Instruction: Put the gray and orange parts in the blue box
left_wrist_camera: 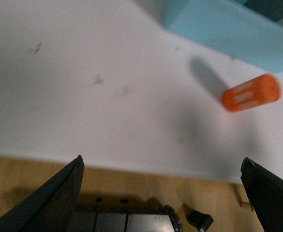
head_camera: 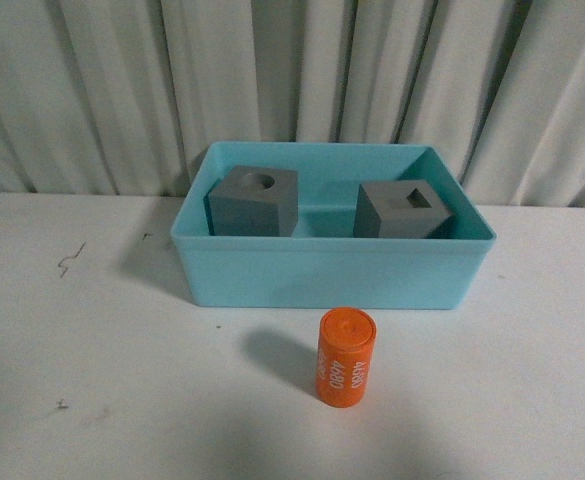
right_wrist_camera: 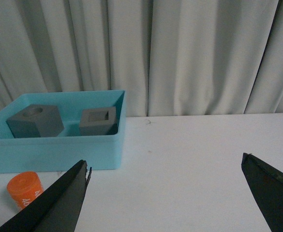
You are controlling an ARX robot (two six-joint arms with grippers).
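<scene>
The blue box [head_camera: 332, 275] stands on the white table at the back centre. Inside it sit two gray cubes: one with a round recess [head_camera: 254, 200] on the left, one with a square recess [head_camera: 402, 210] on the right. The orange cylinder [head_camera: 345, 357] with white lettering stands upright on the table just in front of the box. Neither arm shows in the front view. My left gripper [left_wrist_camera: 163, 193] is open and empty over the table's near edge, with the cylinder [left_wrist_camera: 251, 93] and box [left_wrist_camera: 228, 29] far off. My right gripper [right_wrist_camera: 165, 193] is open and empty, to the right of the box [right_wrist_camera: 54, 150], cubes [right_wrist_camera: 35, 121] [right_wrist_camera: 98, 121] and cylinder [right_wrist_camera: 24, 189].
A pleated light curtain [head_camera: 292, 80] hangs behind the table. The white tabletop [head_camera: 92, 350] has a few small dark marks at the left. The left wrist view shows the table's front edge with a wooden floor [left_wrist_camera: 131, 186] and dark robot base below.
</scene>
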